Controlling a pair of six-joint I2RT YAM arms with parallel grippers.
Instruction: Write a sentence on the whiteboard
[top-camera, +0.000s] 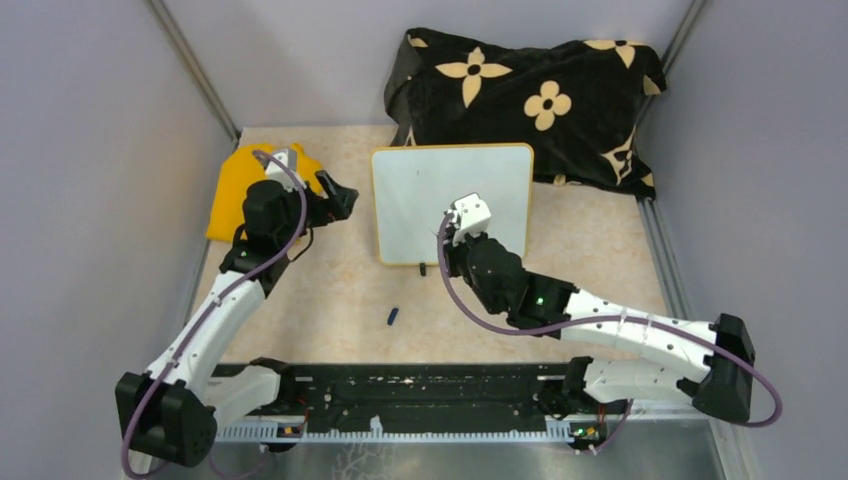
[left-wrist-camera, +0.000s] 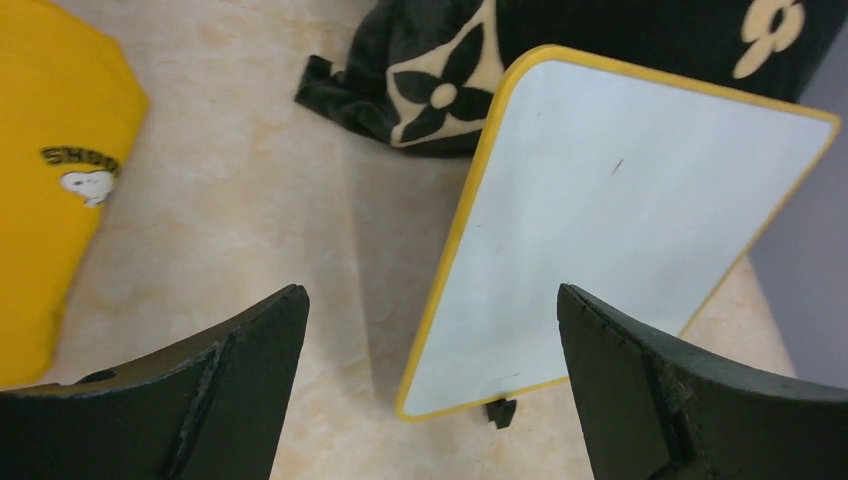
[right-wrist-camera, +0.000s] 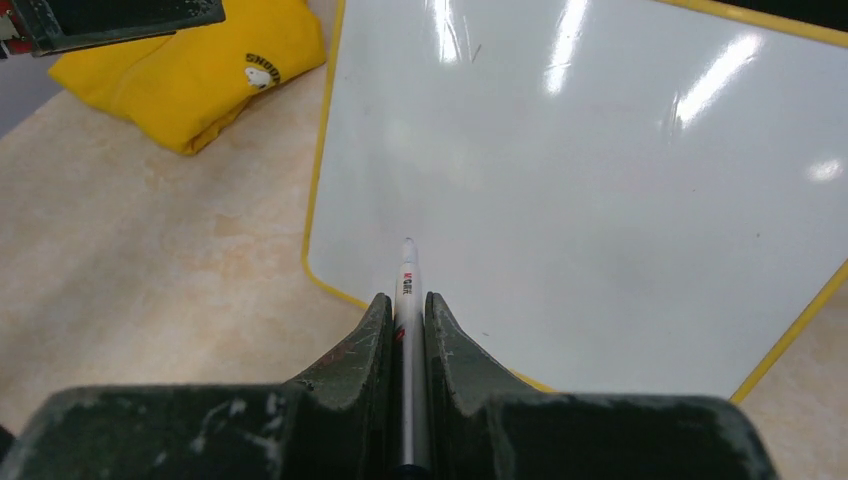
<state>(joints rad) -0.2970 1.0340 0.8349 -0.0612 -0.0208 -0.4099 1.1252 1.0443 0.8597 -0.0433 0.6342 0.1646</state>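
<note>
Two arms, one job: where is the whiteboard (top-camera: 440, 190)?

Middle of the pale surface (top-camera: 330, 290), with a folded yellow shirt (top-camera: 230, 200) to its left and a black flowered cloth (top-camera: 560, 100) at the far right. No writing shows on it.

What are the fingers doing?

Right fingers (right-wrist-camera: 360, 350) are closed on a marker (right-wrist-camera: 405, 290), its tip poking out over the board's near half. Left fingers (left-wrist-camera: 250, 340) are spread wide and hold nothing, hanging just left of the board. A small blue cap (top-camera: 393, 317) lies on the surface, nearer the arms.

How will the board handle?

Probably light, stiff and slick. It has a thin yellow rim and a small black foot under its near edge, so pen pressure could make it slide or rock. The left rim looks like the best place to steady it. The slim, smooth marker could twist in its grip if pressed hard.
</note>
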